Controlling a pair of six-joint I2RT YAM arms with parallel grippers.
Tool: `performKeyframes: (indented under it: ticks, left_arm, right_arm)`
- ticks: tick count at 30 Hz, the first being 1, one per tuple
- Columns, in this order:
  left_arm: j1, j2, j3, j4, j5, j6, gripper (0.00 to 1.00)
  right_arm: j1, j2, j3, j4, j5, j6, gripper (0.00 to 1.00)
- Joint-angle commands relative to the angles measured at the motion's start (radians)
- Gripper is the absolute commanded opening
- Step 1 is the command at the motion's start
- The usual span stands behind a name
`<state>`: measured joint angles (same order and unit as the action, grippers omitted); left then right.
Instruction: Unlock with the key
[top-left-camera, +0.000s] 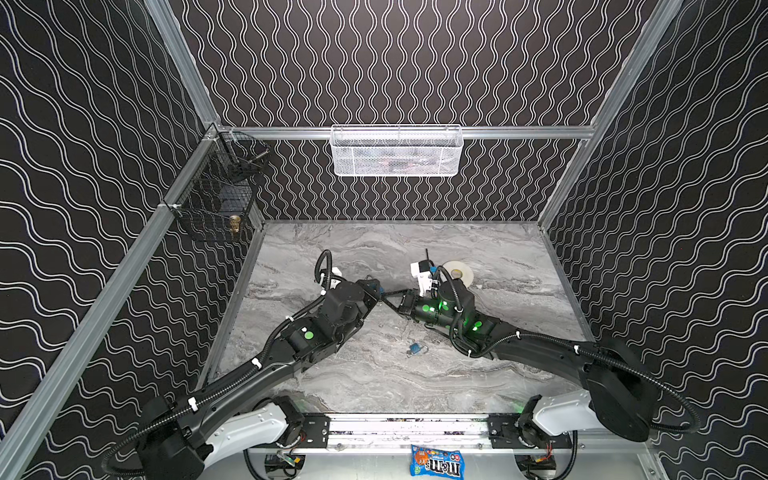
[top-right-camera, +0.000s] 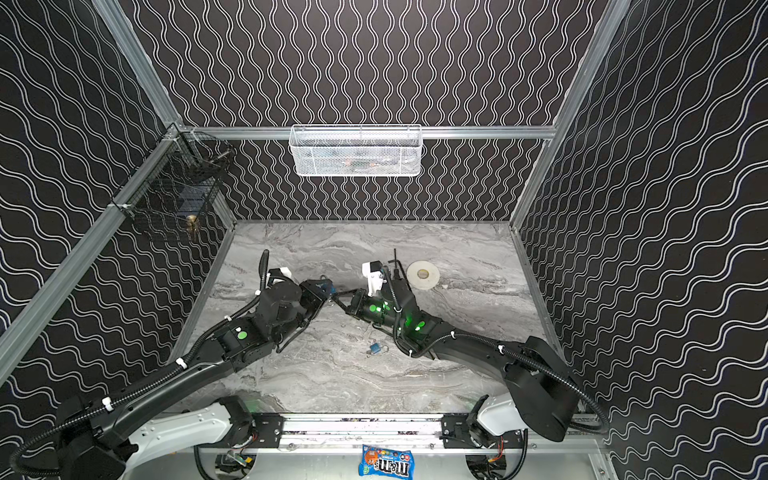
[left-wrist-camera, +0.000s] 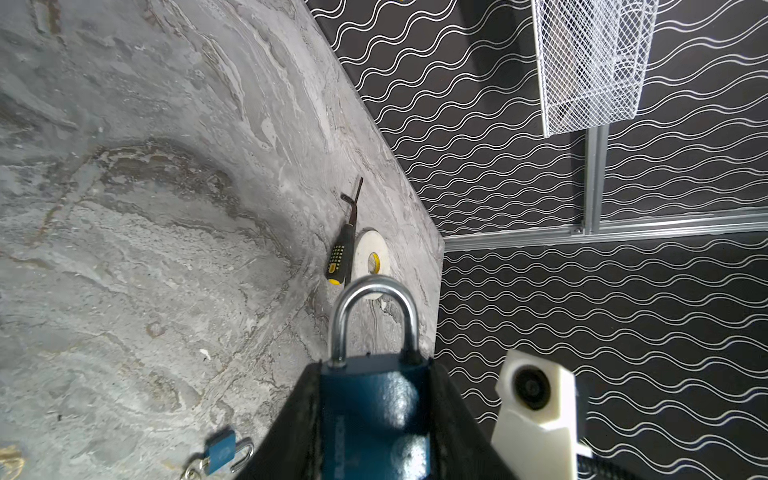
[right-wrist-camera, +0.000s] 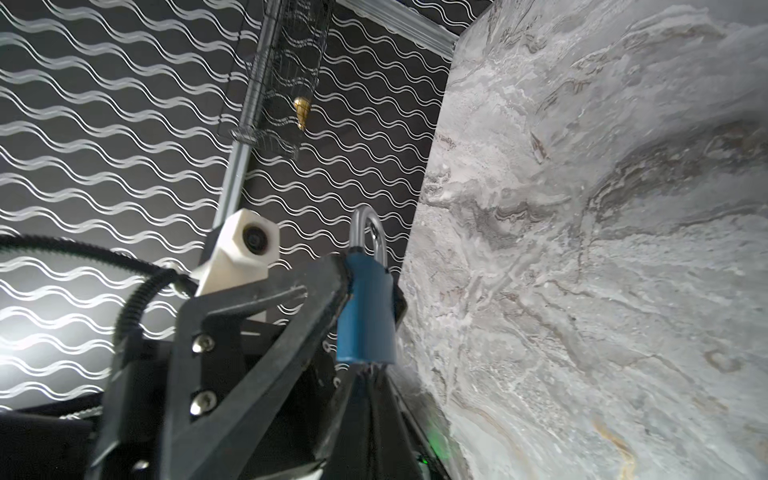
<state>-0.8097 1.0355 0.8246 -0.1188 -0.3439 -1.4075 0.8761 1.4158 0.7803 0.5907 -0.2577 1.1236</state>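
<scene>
The marble table (top-left-camera: 395, 386) fills the floor of the booth. Over it the left arm (top-left-camera: 266, 365) and the right arm (top-left-camera: 540, 353) reach in from the front rail and meet nose to nose near the middle.

A white basket (top-left-camera: 397, 151) hangs on the back wall and a black basket (top-left-camera: 216, 199) on the left wall. A sweets bag (top-left-camera: 436, 461) lies on the front ledge, off the marble. Behind the right arm sits a tape roll (top-right-camera: 423, 274), with a screwdriver (left-wrist-camera: 343, 253) just beside it.

The left gripper (left-wrist-camera: 374, 374) is part closed, clamping the blue body of the padlock (right-wrist-camera: 365, 316) from both sides and holding it clear of the table. Both legs of the shackle sit in the body.

The right gripper (right-wrist-camera: 365, 378) is pinched tight, its tips against the end of the padlock away from the shackle. Whether the key is between them I cannot tell.

A small padlock (top-left-camera: 417, 348) lies flat on the table between the arms, nearer the front and apart from both grippers.
</scene>
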Motion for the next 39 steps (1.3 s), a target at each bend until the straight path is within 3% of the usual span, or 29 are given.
performKeyframes:
  ticks: [1,14,21,28,29,31,39]
  left_arm:
    - [0.0,0.007,0.007,0.254,0.064,-0.03,0.0]
    - [-0.001,0.041,-0.002,0.336,0.12,-0.056,0.0]
    - [-0.001,0.056,-0.034,0.4,0.136,-0.094,0.0]
    - [0.01,0.025,0.061,0.202,0.097,0.088,0.0]
    - [0.015,0.021,0.068,0.169,0.09,0.118,0.0]
    - [0.024,0.013,0.067,0.122,0.072,0.186,0.0]
    - [0.108,-0.007,0.063,0.01,0.123,0.537,0.0]
  right_arm:
    - [0.003,0.008,-0.023,0.164,-0.054,0.13,0.0]
    - [-0.025,0.07,-0.081,0.513,-0.119,0.359,0.0]
    - [-0.028,0.047,-0.086,0.479,-0.094,0.357,0.0]
    - [-0.037,-0.025,-0.048,0.128,-0.059,0.108,0.0]
    - [-0.037,-0.037,-0.049,0.093,-0.046,0.076,0.04]
    - [-0.037,-0.074,-0.039,0.001,-0.012,-0.005,0.21]
    - [-0.044,-0.216,0.002,-0.265,0.032,-0.228,0.37]
